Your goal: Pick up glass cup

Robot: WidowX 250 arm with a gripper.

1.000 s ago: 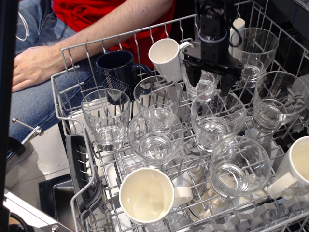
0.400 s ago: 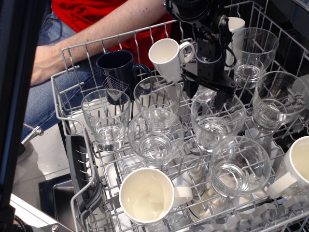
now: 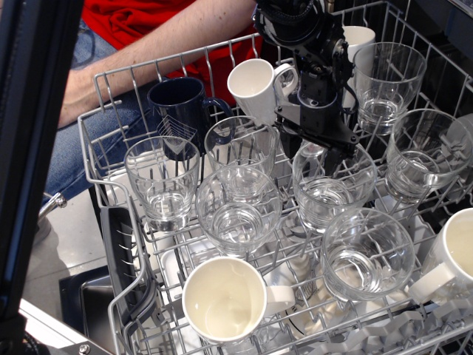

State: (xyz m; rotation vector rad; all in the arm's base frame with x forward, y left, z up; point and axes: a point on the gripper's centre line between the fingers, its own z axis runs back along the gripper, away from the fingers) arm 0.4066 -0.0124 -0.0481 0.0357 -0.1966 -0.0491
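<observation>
Several clear glass cups stand mouth-up in a wire dishwasher rack (image 3: 94, 159). My black gripper (image 3: 312, 154) hangs at the back middle of the rack, jaws spread. Its fingertips (image 3: 290, 145) sit at rim height over the far edge of one glass cup (image 3: 330, 194). A further glass (image 3: 313, 146) shows between the fingers, mostly hidden by the gripper. I cannot tell whether the fingers touch either glass. Nothing is held.
Other glass cups stand at the left (image 3: 162, 181), middle (image 3: 236, 208), front right (image 3: 367, 253), right (image 3: 425, 157) and back right (image 3: 388, 74). A navy mug (image 3: 177, 107) and white mugs (image 3: 255, 87) (image 3: 224, 299) (image 3: 460, 251) share the rack. A person's arm (image 3: 170, 37) lies behind the rack. A dark bar (image 3: 37, 148) blocks the left.
My gripper has come down and slightly left toward the glass rims. The person's arm has shifted, and the dark bar at the left has widened into view.
</observation>
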